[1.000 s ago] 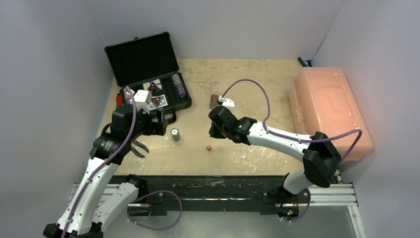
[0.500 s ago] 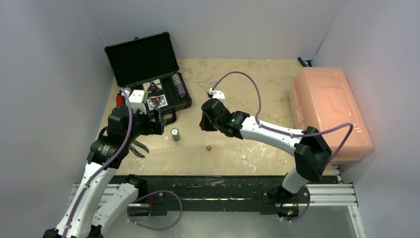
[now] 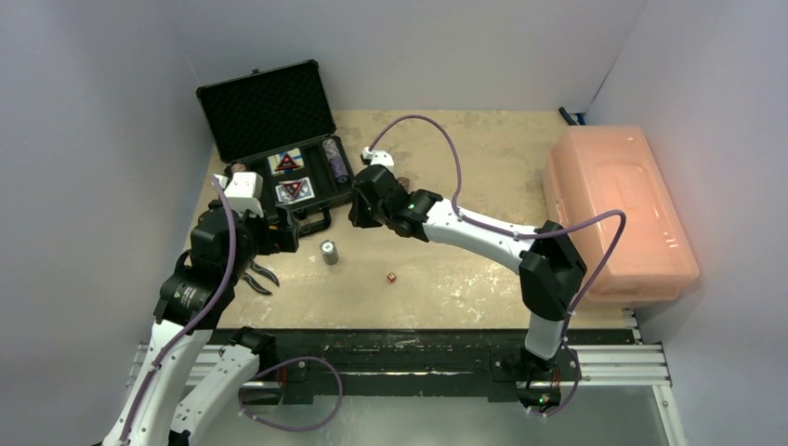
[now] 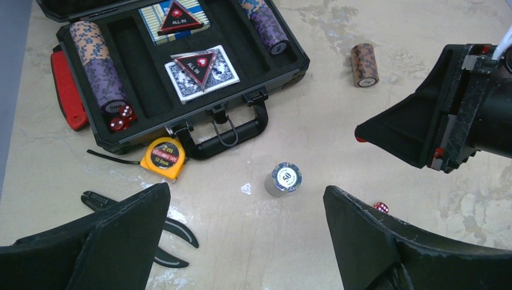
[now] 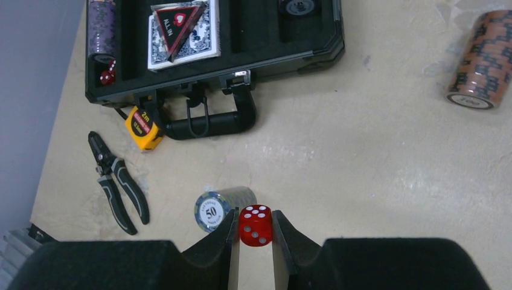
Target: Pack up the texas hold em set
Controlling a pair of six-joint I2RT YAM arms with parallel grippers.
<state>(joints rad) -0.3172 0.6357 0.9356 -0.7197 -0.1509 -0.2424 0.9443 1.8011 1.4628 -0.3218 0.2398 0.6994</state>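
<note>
The black case [image 3: 269,107] lies open at the back left; its tray [image 4: 284,67] holds two card decks [image 4: 202,72], purple chip stacks [image 4: 99,66] and red dice [image 4: 121,118]. My right gripper [image 5: 252,219] is shut on a red die [image 5: 256,228] and hangs just right of the case's handle [image 5: 208,127] in the top view [image 3: 358,212]. My left gripper [image 4: 247,199] is open and empty, near the "50" chip stack [image 4: 284,179], which stands upright on the table [image 3: 329,252]. Another red die [image 3: 391,277] lies on the table. A brown chip stack [image 4: 364,64] lies on its side right of the case.
A large pink bin [image 3: 618,209] fills the right side. Black-handled pliers [image 4: 151,226] and a yellow tape measure [image 4: 163,157] lie in front of the case's left end. A red object [image 4: 66,90] lies against the case's left side.
My right arm has swung left from the table's middle toward the case, still holding the red die. My left arm has drawn back a little to the left.
</note>
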